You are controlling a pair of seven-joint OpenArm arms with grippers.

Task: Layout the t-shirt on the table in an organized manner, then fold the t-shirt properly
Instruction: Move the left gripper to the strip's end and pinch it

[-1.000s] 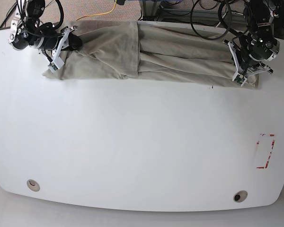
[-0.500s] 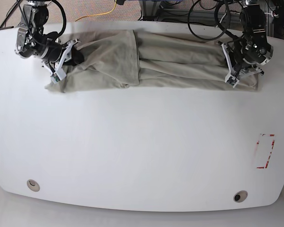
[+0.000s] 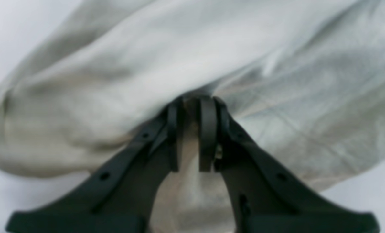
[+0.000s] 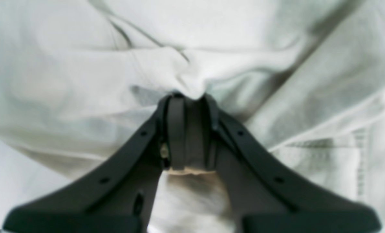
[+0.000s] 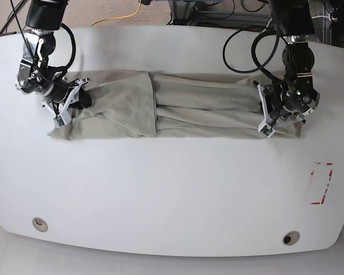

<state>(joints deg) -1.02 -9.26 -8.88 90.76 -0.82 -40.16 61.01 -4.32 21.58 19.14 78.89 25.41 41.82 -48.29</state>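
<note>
The pale sage t-shirt [image 5: 178, 106] lies stretched in a long bunched band across the far half of the white table [image 5: 172, 195]. At the base view's right end, my left gripper [image 5: 268, 123] is shut on a pinch of the cloth. In the left wrist view its black fingers [image 3: 208, 136] clamp a fold of the t-shirt [image 3: 114, 81]. At the base view's left end, my right gripper [image 5: 66, 110] is shut on the other end. In the right wrist view the t-shirt [image 4: 211, 48] puckers between the gripper's pads [image 4: 176, 129], and a stitched hem shows at the right.
A red tape rectangle [image 5: 321, 183] marks the table's right side. Two round metal grommets [image 5: 40, 224] [image 5: 290, 238] sit near the front edge. Black cables [image 5: 241, 40] and a yellow cord [image 5: 123, 16] trail behind the table's far edge.
Both arms have pulled the t-shirt from the far edge toward the table's middle, still gripping its two ends. The band now lies lower in the base view.
</note>
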